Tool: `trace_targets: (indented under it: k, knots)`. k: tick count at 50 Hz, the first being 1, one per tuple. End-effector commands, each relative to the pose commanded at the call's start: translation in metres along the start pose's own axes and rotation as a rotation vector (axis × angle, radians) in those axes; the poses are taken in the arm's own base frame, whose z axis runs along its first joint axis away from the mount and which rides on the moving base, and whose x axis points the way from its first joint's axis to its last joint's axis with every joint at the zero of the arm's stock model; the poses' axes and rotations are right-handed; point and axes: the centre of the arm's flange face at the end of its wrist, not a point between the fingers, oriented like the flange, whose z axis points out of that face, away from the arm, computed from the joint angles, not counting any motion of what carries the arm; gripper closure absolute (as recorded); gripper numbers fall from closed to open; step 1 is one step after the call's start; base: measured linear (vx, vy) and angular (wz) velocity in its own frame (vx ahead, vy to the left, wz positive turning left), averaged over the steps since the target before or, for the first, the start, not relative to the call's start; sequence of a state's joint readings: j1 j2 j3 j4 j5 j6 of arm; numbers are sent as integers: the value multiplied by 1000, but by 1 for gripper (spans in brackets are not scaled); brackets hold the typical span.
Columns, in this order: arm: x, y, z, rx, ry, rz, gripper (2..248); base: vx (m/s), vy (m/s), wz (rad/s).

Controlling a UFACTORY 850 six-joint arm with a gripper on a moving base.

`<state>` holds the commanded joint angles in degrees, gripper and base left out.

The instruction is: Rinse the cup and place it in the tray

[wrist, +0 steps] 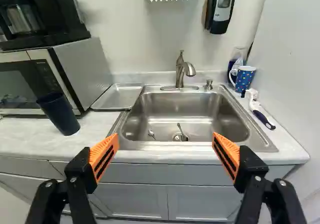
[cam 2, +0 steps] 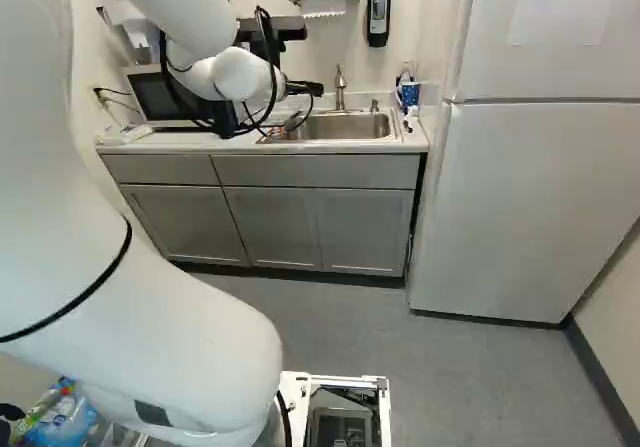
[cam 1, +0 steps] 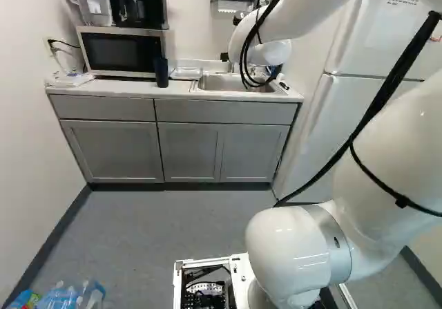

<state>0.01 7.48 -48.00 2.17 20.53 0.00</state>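
The gripper shows partly at the wrist in the right base view (cam 2: 305, 88); in the wrist view the gripper (wrist: 165, 143) is wide open and empty, facing the counter front and sink. A dark blue cup (wrist: 59, 115) stands on the counter beside the microwave, outside the fingers on one side. Between that cup and the sink lies the metal tray (wrist: 118, 96), with nothing on it. The sink (wrist: 175, 115), under a metal faucet (wrist: 181, 72), holds what looks like a spoon and another small utensil. A blue dotted mug (wrist: 244, 77) stands at the sink's far corner.
The microwave (cam 1: 121, 52) carries a black coffee maker (cam 1: 141, 5). A brush (wrist: 260, 113) lies beside the sink. The fridge (cam 2: 530, 187) stands right of the counter. Above the sink hang towel and soap dispensers. Bottles (cam 1: 72, 296) are at the lower left of the left base view.
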Motion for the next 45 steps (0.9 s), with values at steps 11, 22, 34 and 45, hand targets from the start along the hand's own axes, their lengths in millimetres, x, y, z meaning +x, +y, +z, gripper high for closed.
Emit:
trace_targets:
  k: [11,22,34,45]
  knots:
    - [11,0,2,1,-3,0,3,0,0,0]
    - [22,-1,4,2,-4,1,3,0,0,0]
    - [34,-2,6,3,-6,1,3,0,0,0]
    - [45,-2,8,3,-7,1,3,0,0,0]
